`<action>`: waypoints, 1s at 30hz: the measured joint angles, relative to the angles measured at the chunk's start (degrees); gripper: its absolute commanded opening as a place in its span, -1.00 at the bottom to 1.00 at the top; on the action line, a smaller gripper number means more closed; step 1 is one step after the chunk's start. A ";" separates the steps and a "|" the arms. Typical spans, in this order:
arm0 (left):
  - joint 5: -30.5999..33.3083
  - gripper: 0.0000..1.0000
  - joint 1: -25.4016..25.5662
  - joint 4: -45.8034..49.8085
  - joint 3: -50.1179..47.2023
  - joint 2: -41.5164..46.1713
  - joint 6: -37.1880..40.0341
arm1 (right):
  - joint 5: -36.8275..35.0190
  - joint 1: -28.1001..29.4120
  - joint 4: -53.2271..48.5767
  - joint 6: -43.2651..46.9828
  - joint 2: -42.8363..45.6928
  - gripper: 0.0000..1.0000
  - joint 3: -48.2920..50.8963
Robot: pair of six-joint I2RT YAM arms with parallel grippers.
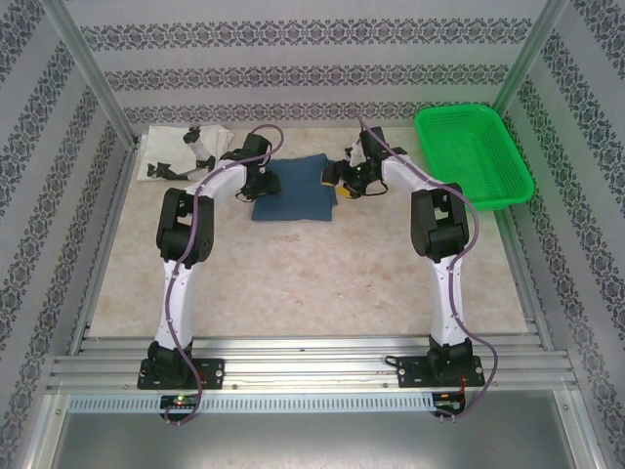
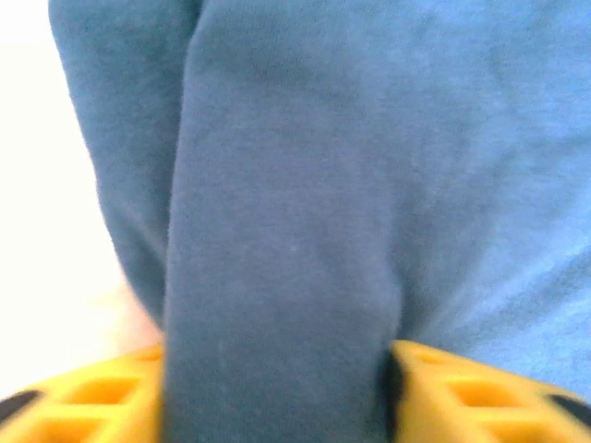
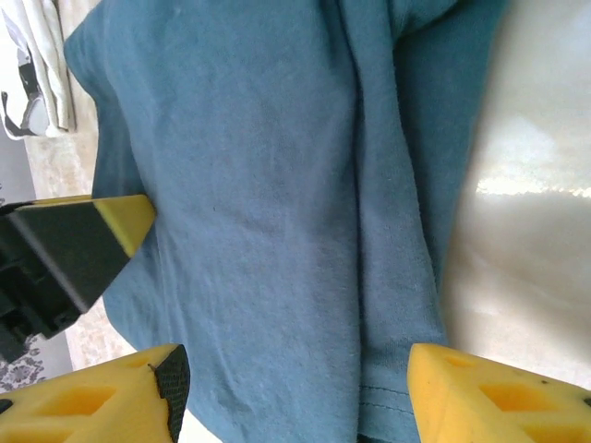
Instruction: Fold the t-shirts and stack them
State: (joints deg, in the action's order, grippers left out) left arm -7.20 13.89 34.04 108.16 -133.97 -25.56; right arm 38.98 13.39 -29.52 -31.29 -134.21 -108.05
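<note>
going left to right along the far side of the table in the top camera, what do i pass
white t-shirt → left gripper → dark blue t-shirt → right gripper → green basket

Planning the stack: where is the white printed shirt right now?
In the top view the white shirt lies at the far left corner of the table, left of the blue shirt.
</note>
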 measured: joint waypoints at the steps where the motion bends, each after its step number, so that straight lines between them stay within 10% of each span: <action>1: 0.22 -0.43 -0.02 -0.02 0.00 -0.07 0.17 | 0.07 0.00 0.39 -0.02 0.02 0.28 0.02; 6: 0.50 -1.00 0.02 0.04 0.33 -0.07 1.18 | 0.76 -0.04 3.21 -0.44 0.07 0.28 2.25; 30: 6.34 -1.00 -0.09 13.94 32.44 -5.22 12.00 | 2.45 -0.92 12.24 -3.48 5.95 0.27 14.60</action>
State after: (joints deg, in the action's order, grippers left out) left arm -0.86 13.80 47.99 140.59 -139.20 -13.56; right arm 41.43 12.47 -17.28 -34.76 -128.27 -93.45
